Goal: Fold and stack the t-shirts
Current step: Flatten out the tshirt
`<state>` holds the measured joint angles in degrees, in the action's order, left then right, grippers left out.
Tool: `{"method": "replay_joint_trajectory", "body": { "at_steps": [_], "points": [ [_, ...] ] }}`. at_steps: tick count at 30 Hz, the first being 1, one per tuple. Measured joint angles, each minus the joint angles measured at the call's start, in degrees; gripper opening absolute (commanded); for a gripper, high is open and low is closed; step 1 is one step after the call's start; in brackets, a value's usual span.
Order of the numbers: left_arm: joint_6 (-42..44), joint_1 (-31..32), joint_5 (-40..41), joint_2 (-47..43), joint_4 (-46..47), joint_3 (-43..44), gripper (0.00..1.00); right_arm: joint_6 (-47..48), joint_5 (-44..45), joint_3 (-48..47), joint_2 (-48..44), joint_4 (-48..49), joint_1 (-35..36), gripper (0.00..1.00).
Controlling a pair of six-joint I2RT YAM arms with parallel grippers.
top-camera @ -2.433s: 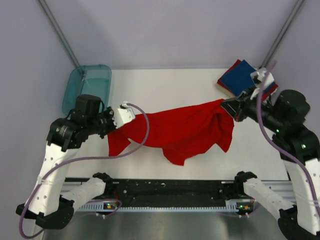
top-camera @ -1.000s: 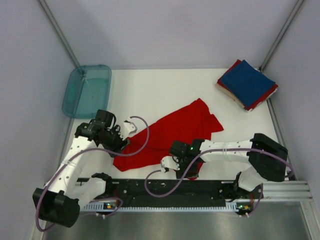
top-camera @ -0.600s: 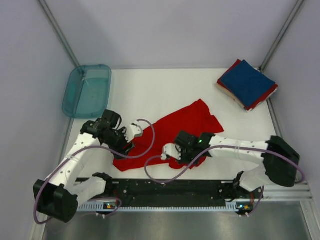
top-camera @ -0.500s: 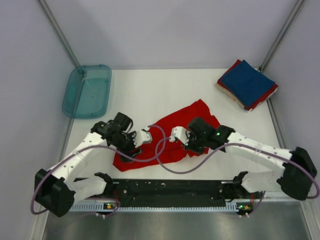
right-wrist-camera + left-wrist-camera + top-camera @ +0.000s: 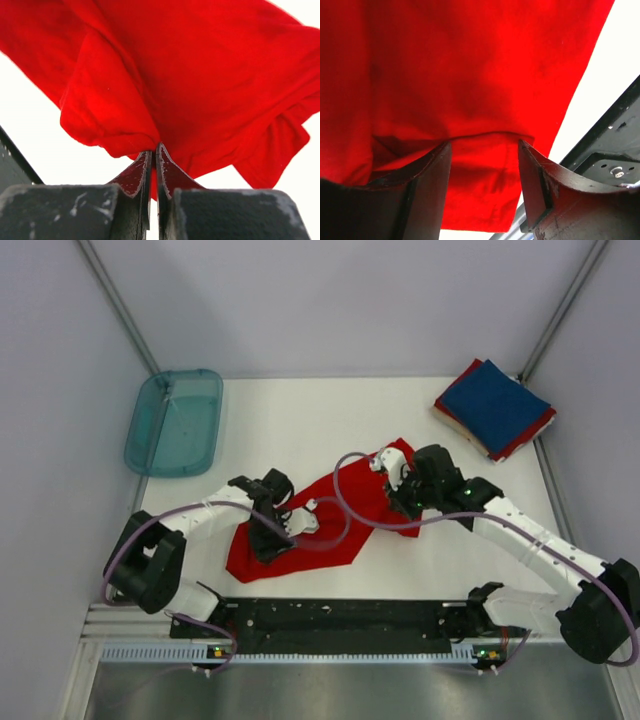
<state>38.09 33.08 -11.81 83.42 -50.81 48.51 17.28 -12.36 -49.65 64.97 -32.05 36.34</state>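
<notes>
Red t-shirt (image 5: 330,552) runs 7 to 1 o'clock — right gripper (image 5: 390,462) pinches its 1 o'clock end, left gripper (image 5: 300,523) gapes, holding nothing, over the 7 o'clock half.

Against the earliest view, the red tee (image 5: 268,562) no longer hangs stretched in the air between your two grippers. It lies on the table (image 5: 300,420) in a long diagonal strip. Your right gripper (image 5: 153,150) has left the near edge, where it swept a second ago, and has travelled up to the tee's far right corner. Its jaws now meet on a fold of cloth. Your left gripper (image 5: 482,150) has moved from the tee's left end rightward over its near left part, jaws apart, with cloth lying between them.
</notes>
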Motion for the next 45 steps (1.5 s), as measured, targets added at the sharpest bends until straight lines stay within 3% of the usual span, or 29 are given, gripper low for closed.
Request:
{"method": "replay_joint_trajectory", "body": {
  "at_steps": [13, 18, 19, 22, 30, 34, 40, 45],
  "points": [
    [-1.1, -0.4, 5.5, -1.4, -1.6, -5.9, 0.61, -4.1, -0.1, -3.4, 0.0, 4.6, -6.6, 0.0],
    [0.2, -5.6, 4.9, -2.9, -1.7, -6.6, 0.57, -4.0, 0.7, -3.4, -0.4, 4.4, -8.6, 0.0],
    [0.9, -7.0, 4.3, -3.2, -1.7, -6.6, 0.49, -4.0, 0.9, -3.4, -0.6, 4.2, -9.2, 0.0],
    [2.0, -10.2, 2.6, -3.6, -1.2, -6.6, 0.0, -4.0, 1.5, -3.8, -1.4, 3.4, -9.8, 0.0],
    [3.9, -16.7, 0.7, -3.8, -1.0, -5.1, 0.0, -4.0, 4.5, -9.9, -5.0, -0.8, -10.6, 0.0],
    [4.0, -19.4, 1.3, -9.3, -1.3, -2.1, 0.0, -4.0, 5.5, -16.7, -8.4, -2.8, -10.8, 0.0],
    [4.0, -22.1, 4.7, -23.6, -0.8, 7.8, 0.0, -3.8, 1.2, -28.2, -14.5, -4.8, -10.8, 0.0],
    [3.6, -23.1, 6.6, -27.6, -4.1, 21.9, 0.0, -4.8, -7.8, -38.0, -17.9, -5.8, -10.9, 0.0]
  ]
}}
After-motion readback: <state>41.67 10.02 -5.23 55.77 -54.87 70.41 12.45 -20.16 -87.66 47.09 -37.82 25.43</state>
